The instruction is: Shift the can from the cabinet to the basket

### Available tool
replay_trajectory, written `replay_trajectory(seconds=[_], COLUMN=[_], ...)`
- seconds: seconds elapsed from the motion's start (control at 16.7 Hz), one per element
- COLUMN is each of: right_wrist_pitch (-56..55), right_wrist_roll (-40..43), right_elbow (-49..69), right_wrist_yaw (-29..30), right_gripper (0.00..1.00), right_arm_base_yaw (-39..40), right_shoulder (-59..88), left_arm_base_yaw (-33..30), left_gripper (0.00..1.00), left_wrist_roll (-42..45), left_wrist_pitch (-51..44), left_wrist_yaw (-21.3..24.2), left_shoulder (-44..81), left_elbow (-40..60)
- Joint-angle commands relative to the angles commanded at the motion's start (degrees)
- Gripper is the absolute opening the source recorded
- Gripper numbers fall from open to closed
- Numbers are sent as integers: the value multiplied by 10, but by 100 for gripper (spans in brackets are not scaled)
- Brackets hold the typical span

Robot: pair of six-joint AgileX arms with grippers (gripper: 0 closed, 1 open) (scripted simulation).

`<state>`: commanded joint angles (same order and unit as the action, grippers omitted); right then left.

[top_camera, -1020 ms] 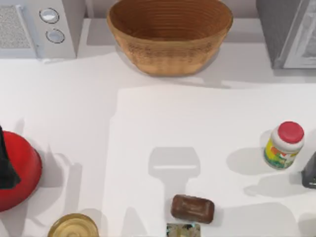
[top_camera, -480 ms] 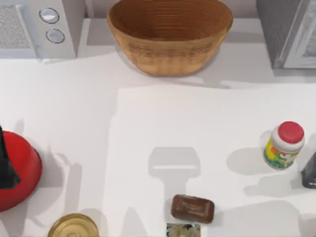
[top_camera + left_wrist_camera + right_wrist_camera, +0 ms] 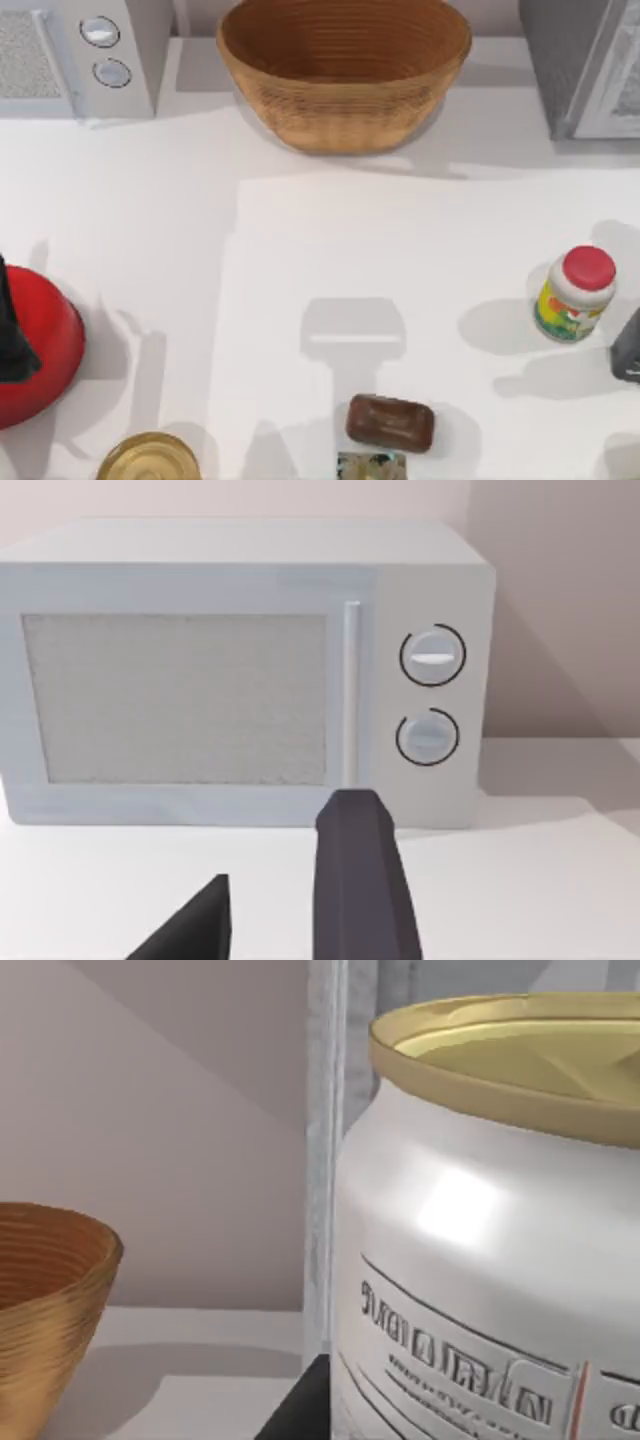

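Note:
The can (image 3: 480,1260), with a dull gold top and a white label with dark markings, looms very close in the right wrist view. My right gripper (image 3: 470,1410) is shut on it, and one dark finger (image 3: 300,1415) presses against its side. Right behind the can rises the grey speckled edge of the cabinet (image 3: 322,1110), which stands at the table's back right (image 3: 580,60). The wicker basket (image 3: 345,70) sits at the back middle, and its rim (image 3: 40,1300) lies off to one side of the can. My left gripper (image 3: 288,840) hangs open facing the microwave.
A light grey microwave (image 3: 75,55) with two dials stands at the back left. A red-capped bottle (image 3: 575,295) is at the right, a brown bar (image 3: 390,423) at the front middle, a gold-topped tin (image 3: 150,458) at the front left and a red round object (image 3: 45,345) at the left edge.
Shadows at the table's right edge have shifted, with a new one falling by the red-capped bottle. The objects on the table have not moved.

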<state>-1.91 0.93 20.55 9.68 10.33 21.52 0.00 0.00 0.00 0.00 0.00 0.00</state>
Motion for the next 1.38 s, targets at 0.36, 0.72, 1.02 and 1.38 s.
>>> replay_trajectory(seconds=[0.36,0.72,1.02,1.38], right_wrist_pitch=[-48,-129,-199,-266], right_wrist_roll=[7,4,-5,-17], right_elbow=[349,600,721,781], right_wrist_yaw=[119,217,260,280], right_gripper=[0,0,0,0], right_arm_base_yaw=[122,215,251,262], right_shoulder=[376,712,919,1064], left_arm_base_yaw=[0,0,0,0], left_gripper=[100,100,100,100], left_wrist_roll=[0,0,0,0], left_wrist_pitch=[0,0,0,0], left_wrist_yaw=[0,0,0,0], left_shoulder=[0,0,0,0], left_elbow=[0,0,0,0])
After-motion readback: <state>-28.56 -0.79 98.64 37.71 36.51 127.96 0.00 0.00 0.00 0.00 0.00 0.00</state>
